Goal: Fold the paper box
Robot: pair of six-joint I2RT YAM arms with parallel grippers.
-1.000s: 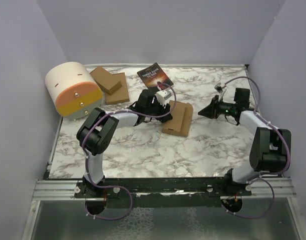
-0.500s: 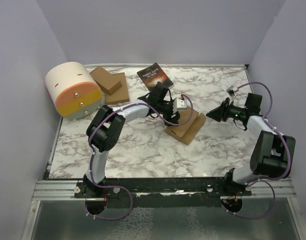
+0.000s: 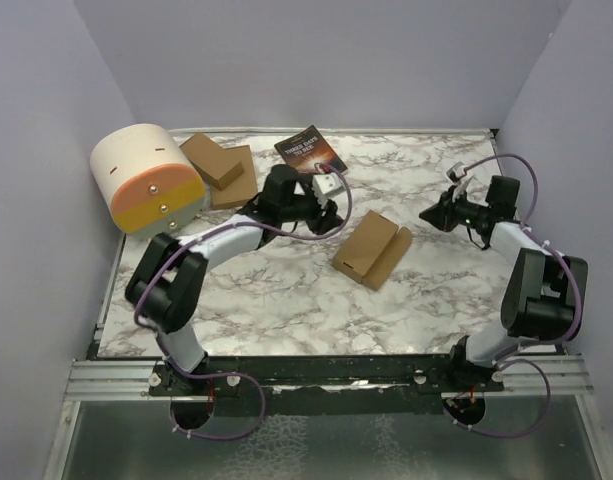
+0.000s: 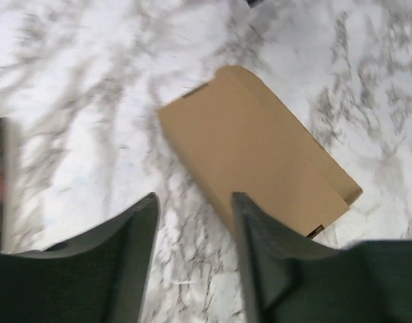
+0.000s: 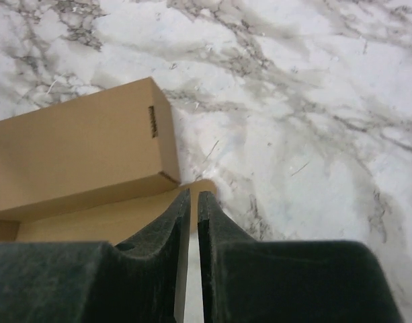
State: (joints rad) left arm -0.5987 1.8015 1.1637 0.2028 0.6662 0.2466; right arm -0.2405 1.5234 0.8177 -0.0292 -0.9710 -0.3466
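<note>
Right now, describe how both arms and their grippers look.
The left arm and right arm match: white link shells between bulky black joints, with thin purple cables looping along them and at the bases. The left gripper and right gripper each have two dark, matte, wedge-shaped fingers. No markings are legible.

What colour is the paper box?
The paper box is plain brown; clearest in left wrist view.
</note>
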